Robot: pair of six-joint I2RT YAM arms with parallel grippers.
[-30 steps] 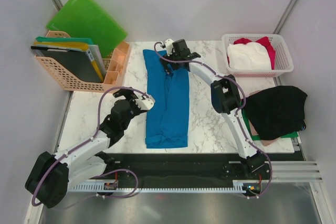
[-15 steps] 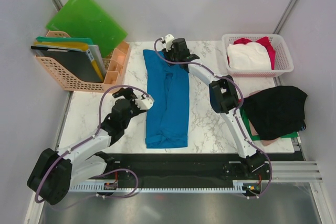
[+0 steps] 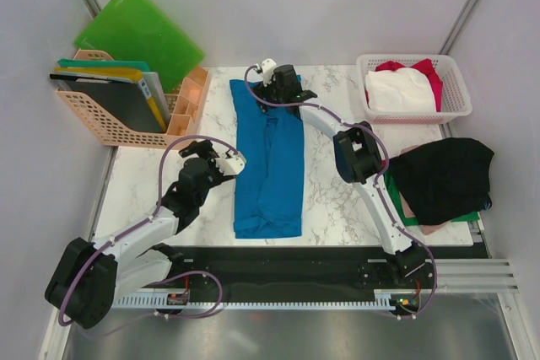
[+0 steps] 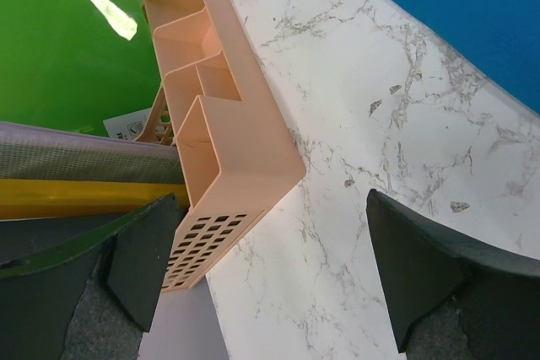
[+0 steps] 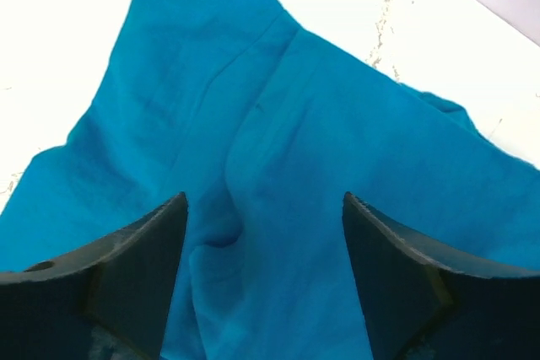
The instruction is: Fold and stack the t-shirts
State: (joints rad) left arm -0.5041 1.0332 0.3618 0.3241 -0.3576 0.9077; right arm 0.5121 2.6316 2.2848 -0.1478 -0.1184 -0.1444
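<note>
A bright blue t-shirt [image 3: 270,162] lies folded into a long narrow strip down the middle of the marble table. My right gripper [image 3: 272,90] hovers over its far end, jaws starting to close; the blue cloth [image 5: 278,158] fills the gap between the fingers with nothing pinched. My left gripper [image 3: 226,163] stands open just left of the strip, over bare marble [image 4: 337,208], and a corner of the blue t-shirt [image 4: 472,6] shows top right in the left wrist view. A black t-shirt [image 3: 443,179] tops a pile at the right edge. White [image 3: 398,90] and red [image 3: 430,72] t-shirts lie in a basket.
A white lattice basket [image 3: 456,107] stands at the back right. A peach desk organiser [image 3: 181,111] with folders and a green plastic folder [image 3: 139,31] fills the back left; its peach edge [image 4: 228,124] is close ahead of my left fingers. Grey walls enclose the table.
My right gripper has shifted slightly left over the t-shirt's far end; its jaws have narrowed slightly and are still closing. The left gripper has barely moved. The cloth lies as before.
</note>
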